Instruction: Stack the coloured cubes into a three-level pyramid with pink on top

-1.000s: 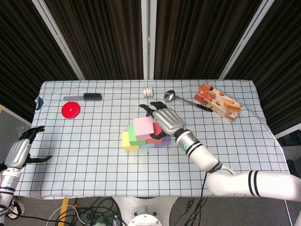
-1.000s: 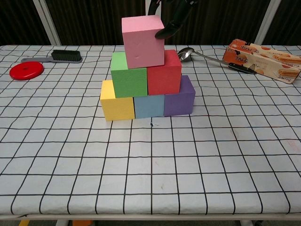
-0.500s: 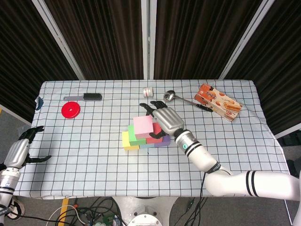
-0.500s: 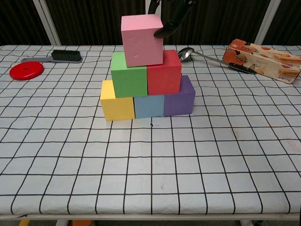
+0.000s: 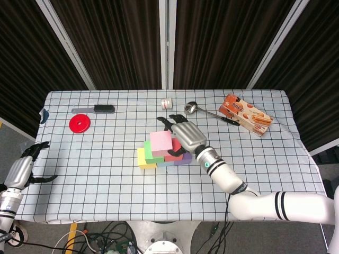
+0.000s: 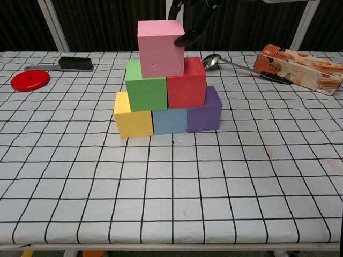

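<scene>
White checked tablecloth before dark curtains. Six cubes in pyramid at centre: three below, two above, one pink cube on top. Right hand touching pink cube; grip unclear. Left hand spread, empty, at table edge.

Cube stack sits mid-table: three below, two above, top cube on those. Right hand is against it at 1 o'clock. Brush and disc lie at 10, biscuit box at 2.

Print on biscuit box too blurred to read
</scene>
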Action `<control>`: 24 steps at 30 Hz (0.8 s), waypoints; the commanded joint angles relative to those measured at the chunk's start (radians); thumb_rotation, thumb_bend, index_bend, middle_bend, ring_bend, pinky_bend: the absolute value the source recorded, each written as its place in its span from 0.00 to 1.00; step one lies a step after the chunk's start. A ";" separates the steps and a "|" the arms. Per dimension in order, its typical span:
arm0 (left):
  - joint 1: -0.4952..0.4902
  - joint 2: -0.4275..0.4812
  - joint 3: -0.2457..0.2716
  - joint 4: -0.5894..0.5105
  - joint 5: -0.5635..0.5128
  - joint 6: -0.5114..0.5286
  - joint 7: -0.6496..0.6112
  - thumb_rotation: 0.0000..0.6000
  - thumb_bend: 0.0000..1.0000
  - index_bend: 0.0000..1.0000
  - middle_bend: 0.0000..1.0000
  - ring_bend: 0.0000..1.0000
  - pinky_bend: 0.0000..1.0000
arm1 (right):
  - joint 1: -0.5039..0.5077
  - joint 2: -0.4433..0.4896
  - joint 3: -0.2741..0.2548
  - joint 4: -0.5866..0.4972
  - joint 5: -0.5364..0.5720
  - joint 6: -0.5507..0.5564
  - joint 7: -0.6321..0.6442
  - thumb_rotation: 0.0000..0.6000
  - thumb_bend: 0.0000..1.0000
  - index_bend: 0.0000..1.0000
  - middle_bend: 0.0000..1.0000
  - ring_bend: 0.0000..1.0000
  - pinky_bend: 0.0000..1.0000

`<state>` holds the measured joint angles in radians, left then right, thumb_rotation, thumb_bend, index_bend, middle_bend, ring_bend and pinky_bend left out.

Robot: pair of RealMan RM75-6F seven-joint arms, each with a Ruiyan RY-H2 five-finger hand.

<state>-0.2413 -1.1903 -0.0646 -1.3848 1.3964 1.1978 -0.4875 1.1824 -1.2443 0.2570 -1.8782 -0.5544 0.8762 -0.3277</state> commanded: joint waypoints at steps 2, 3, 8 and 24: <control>0.000 -0.001 0.000 0.001 0.001 0.000 -0.001 1.00 0.06 0.11 0.14 0.05 0.08 | 0.002 0.000 -0.001 0.002 0.001 -0.003 -0.001 1.00 0.28 0.00 0.40 0.00 0.00; 0.000 -0.002 0.000 0.002 0.001 0.000 -0.001 1.00 0.06 0.11 0.14 0.05 0.08 | 0.002 0.000 -0.001 0.002 0.001 -0.003 -0.001 1.00 0.28 0.00 0.40 0.00 0.00; -0.001 -0.004 0.001 0.003 0.003 -0.002 0.001 1.00 0.06 0.11 0.14 0.05 0.08 | 0.002 0.004 -0.003 0.002 -0.005 -0.015 0.004 1.00 0.25 0.00 0.33 0.00 0.00; -0.002 -0.006 0.001 0.004 0.002 -0.005 0.001 1.00 0.06 0.11 0.14 0.05 0.08 | -0.011 0.020 0.000 -0.006 -0.034 -0.029 0.034 1.00 0.20 0.00 0.15 0.00 0.00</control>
<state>-0.2433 -1.1966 -0.0642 -1.3804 1.3980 1.1928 -0.4866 1.1721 -1.2256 0.2560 -1.8824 -0.5882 0.8484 -0.2946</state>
